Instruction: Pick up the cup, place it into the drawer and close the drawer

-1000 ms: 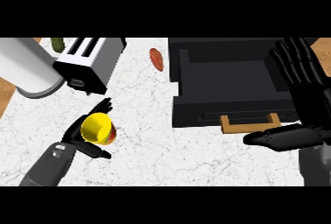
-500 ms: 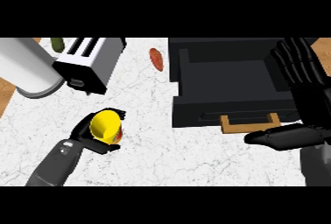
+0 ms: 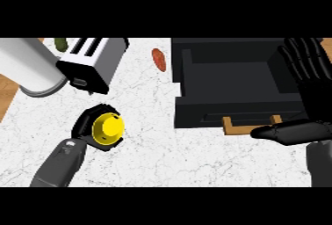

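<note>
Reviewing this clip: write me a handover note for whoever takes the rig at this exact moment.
Left hand: curled round the yellow cup, holding it over the marble counter, left of the drawer.
Right hand: open, fingers straight, at the view's right edge beside the drawer, holding nothing.
Drawer: pulled open, nothing visible inside; wooden handle faces the robot.
Done: cup grasped.
Left: carry the cup right, set it inside the drawer, let go, then push the drawer shut.
</note>
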